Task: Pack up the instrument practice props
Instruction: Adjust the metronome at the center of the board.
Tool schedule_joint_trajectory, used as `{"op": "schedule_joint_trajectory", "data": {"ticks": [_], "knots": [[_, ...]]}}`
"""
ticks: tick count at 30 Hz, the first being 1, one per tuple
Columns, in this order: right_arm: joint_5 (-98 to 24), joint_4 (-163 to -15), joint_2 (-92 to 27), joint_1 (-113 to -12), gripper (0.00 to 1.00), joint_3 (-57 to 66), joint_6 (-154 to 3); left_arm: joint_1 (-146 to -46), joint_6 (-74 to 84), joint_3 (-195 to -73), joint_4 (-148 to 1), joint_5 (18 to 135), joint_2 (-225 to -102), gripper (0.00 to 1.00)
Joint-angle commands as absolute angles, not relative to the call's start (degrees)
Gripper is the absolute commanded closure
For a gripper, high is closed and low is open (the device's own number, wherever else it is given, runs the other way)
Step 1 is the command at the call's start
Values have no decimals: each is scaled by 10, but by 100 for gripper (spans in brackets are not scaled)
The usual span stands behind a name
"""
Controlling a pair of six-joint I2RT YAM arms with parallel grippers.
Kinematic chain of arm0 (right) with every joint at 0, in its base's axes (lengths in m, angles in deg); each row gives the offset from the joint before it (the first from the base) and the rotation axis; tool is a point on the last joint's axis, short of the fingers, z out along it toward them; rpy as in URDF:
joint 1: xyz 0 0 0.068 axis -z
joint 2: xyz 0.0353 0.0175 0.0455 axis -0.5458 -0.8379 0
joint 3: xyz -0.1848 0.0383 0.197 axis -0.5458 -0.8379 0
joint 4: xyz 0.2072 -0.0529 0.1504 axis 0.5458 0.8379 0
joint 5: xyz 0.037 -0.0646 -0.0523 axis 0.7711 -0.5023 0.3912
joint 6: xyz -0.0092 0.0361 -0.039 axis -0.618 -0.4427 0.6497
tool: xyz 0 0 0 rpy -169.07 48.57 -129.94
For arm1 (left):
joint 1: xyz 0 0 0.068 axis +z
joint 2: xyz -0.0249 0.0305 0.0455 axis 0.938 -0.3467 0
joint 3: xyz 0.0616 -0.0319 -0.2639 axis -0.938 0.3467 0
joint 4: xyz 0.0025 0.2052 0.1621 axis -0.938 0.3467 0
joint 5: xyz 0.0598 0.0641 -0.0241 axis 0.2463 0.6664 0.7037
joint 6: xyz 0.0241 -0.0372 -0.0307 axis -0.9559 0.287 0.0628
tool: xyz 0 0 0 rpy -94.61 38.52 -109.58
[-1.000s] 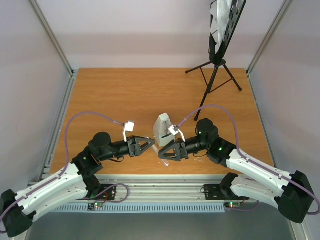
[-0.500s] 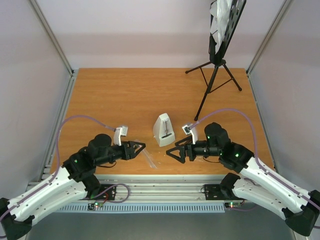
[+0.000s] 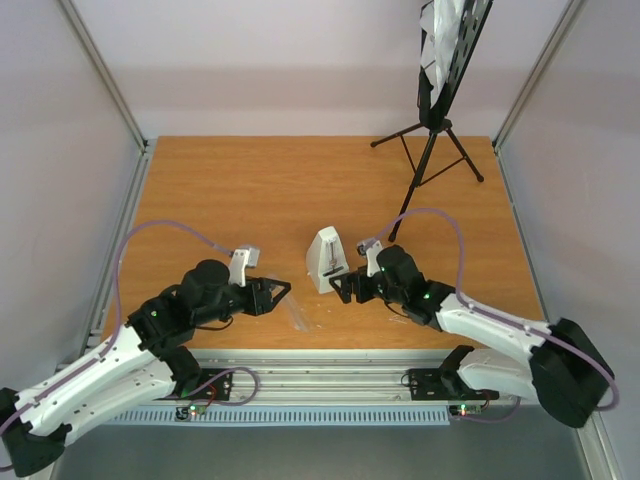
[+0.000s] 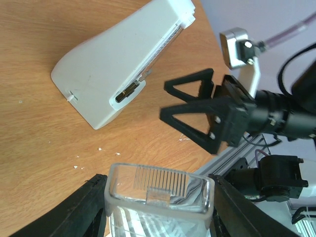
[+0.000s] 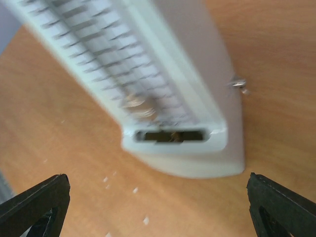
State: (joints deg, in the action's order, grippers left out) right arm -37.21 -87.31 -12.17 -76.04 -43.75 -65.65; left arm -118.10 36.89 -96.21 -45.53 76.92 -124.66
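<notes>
Where the two arms converge at the near middle of the tabletop (image 3: 230,190), the white pyramid-shaped metronome (image 3: 327,260) stands upright, its front face uncovered and the pendulum rod exposed. Its clear cover (image 4: 159,190) is off the body and is held above the wood to the left of the metronome and nearer the arm bases, apart from it.

Left pincer (image 3: 281,298): closed on the clear cover, with its fingers (image 4: 86,210) to either side of it.

Right pincer (image 3: 338,290): released, jaws wide, held low over the wood just beside the metronome's near base. Its wrist view shows no contact with the casing.

The black tripod music stand (image 3: 430,160) stands at the far right corner, well apart from both arms. White sheet-music pages (image 3: 440,45) rest against its perforated desk (image 3: 465,45); their number cannot be told.
</notes>
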Motion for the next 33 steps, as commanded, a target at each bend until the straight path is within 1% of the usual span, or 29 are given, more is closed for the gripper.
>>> {"op": "schedule_joint_trajectory", "data": {"ticks": [1,3,7,10,12,18,23,27,30,33], "knots": [[-358,-1059,-199,-721,1,-453,-620,-1182,353,-972,-468,780,-1238,56],[-335,-1113,-230,-716,1,-462,-615,-1183,354,-967,-466,781,-1231,56],[-300,-1158,-277,-716,1,-462,-614,-1182,352,-970,-449,789,-1217,56],[-266,-1166,-308,-717,2,-452,-614,-1181,347,-974,-436,794,-1208,55],[-266,-1154,-318,-722,1,-445,-615,-1181,336,-979,-430,788,-1209,55],[-307,-1136,-314,-780,2,-446,-612,-1181,307,-1010,-392,801,-1216,55],[-335,-1152,-321,-845,2,-446,-625,-1181,292,-1021,-374,817,-1211,55],[-335,-1182,-346,-882,2,-440,-639,-1181,286,-1017,-370,840,-1200,56],[-398,-1197,-342,-927,5,-444,-627,-1181,274,-1001,-394,861,-1187,56],[-474,-1182,-306,-953,5,-460,-609,-1181,248,-990,-426,875,-1180,56]]}}
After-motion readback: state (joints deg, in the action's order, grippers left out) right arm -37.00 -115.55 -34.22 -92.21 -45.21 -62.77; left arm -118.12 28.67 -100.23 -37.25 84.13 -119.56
